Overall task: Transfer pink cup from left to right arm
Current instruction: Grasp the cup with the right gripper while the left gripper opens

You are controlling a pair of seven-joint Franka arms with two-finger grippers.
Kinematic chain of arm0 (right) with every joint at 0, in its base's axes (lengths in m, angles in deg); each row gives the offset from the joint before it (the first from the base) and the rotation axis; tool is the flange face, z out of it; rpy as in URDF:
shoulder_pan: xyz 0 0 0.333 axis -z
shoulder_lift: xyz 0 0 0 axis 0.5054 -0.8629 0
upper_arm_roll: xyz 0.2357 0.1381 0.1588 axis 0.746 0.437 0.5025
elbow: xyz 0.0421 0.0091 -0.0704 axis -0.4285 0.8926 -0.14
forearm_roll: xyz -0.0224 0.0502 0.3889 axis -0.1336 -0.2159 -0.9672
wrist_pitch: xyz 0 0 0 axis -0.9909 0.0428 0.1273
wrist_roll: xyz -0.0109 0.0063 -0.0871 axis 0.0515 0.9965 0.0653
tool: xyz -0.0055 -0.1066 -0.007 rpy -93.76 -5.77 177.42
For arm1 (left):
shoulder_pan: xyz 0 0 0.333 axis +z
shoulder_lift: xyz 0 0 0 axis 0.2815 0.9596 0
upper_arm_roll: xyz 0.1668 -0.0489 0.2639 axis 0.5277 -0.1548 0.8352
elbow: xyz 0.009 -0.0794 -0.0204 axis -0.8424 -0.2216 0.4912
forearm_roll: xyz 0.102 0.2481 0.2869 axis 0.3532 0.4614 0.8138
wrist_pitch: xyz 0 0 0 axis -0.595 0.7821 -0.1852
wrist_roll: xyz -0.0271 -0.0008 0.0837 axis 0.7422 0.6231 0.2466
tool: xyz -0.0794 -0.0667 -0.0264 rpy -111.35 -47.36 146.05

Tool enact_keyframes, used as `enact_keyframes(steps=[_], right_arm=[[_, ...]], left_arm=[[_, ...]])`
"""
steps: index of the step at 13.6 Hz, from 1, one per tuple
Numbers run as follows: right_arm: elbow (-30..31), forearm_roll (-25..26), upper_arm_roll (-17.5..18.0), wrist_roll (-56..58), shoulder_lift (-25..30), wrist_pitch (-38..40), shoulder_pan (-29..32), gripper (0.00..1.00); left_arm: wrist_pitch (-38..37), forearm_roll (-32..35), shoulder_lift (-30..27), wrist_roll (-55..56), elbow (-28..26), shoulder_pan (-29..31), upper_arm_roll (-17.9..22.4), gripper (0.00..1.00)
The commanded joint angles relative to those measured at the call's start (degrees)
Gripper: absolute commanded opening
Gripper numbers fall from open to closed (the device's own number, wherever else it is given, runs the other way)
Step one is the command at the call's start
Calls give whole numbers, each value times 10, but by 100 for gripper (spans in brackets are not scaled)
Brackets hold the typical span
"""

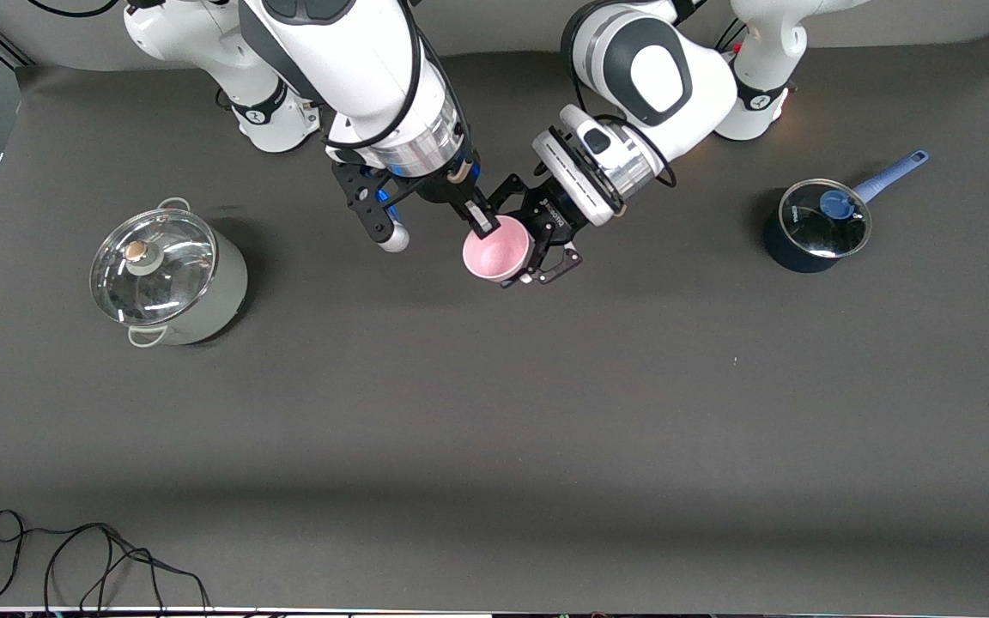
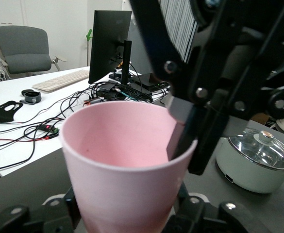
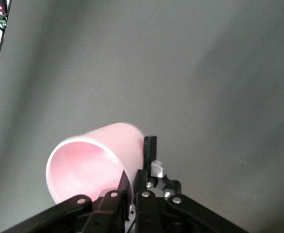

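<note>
The pink cup (image 1: pixel 497 249) hangs in the air over the table's middle, tilted with its mouth toward the front camera. My left gripper (image 1: pixel 520 243) is opening around the cup's body, with black fingers on both sides of it. In the left wrist view the cup (image 2: pixel 122 160) fills the space between that gripper's jaws. My right gripper (image 1: pixel 483 221) is shut on the cup's rim, one finger inside and one outside. This shows in the right wrist view, where the gripper (image 3: pixel 137 166) clamps the cup's wall (image 3: pixel 91 160). It also shows in the left wrist view (image 2: pixel 183 131).
A pale green pot with a glass lid (image 1: pixel 170 279) stands toward the right arm's end and also shows in the left wrist view (image 2: pixel 256 158). A dark blue saucepan with a glass lid (image 1: pixel 816 225) stands toward the left arm's end. A black cable (image 1: pixel 74 558) lies at the front edge.
</note>
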State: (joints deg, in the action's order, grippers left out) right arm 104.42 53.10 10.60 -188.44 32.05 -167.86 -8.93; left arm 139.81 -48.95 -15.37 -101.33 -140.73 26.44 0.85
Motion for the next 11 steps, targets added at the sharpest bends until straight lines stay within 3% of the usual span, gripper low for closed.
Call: enact_keyframes(steps=[1,7,11], right_arm=[[-22,11,0,-6,-10,-4,1,0],[-21,11,-3,10,-6,-2,3,0],[-20,10,-4,135,1,37,34,0]], left_arm=[[8,-8,4,6,10,-11,5,100],[17,-4,27,6,1,-9,5,100],[69,-4,47,20,-2,-4,8,100]])
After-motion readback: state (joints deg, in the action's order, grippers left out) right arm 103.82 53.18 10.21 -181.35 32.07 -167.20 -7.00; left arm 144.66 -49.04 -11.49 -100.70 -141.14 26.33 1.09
